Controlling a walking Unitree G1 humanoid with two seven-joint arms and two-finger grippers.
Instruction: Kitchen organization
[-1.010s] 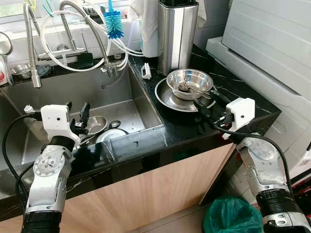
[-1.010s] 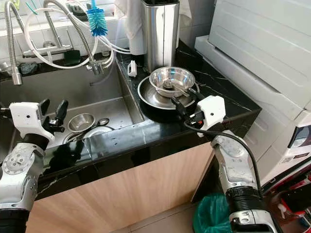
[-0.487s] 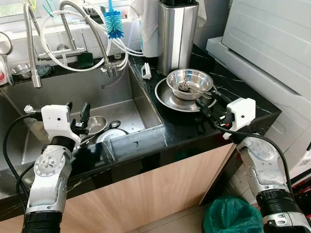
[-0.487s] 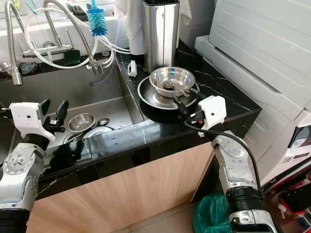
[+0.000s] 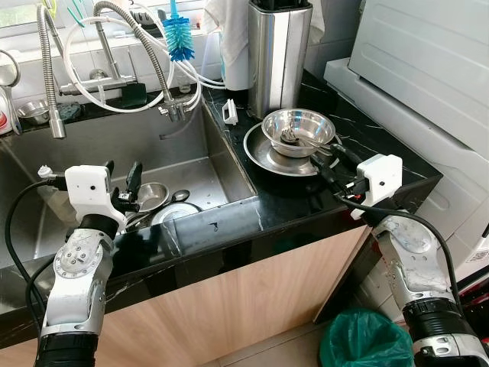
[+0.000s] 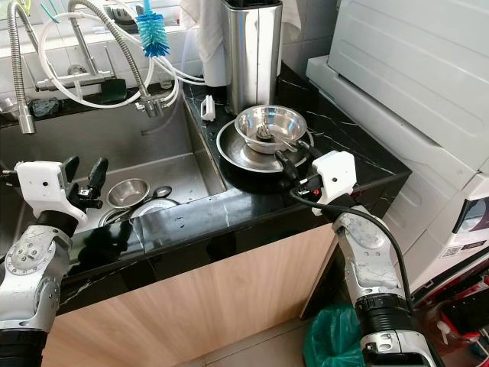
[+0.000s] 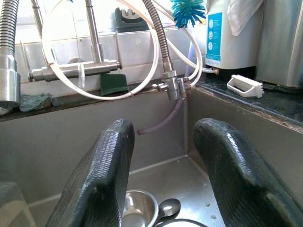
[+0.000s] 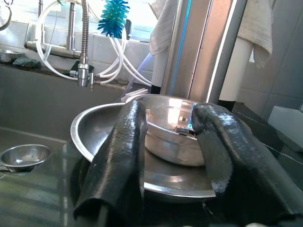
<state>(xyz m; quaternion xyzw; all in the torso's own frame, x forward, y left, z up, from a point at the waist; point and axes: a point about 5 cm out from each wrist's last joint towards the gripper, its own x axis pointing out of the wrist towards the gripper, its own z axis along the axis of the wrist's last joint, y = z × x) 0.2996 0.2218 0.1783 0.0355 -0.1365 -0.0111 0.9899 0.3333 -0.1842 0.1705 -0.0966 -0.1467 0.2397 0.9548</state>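
A steel bowl with a small utensil in it sits in a wide steel plate on the black counter. My right gripper is open at the plate's near edge, fingers pointing at the bowl; its fingertips reach over the plate rim. My left gripper is open above the sink, holding nothing. Below it lie a small steel bowl, a spoon and a round plate.
A tall steel canister stands behind the plate. A blue bottle brush, pull-out faucets and white hoses hang over the sink. A white appliance borders the counter on the right. A green bin bag sits on the floor.
My right gripper has closed slightly. The left arm and the sink items have not moved.
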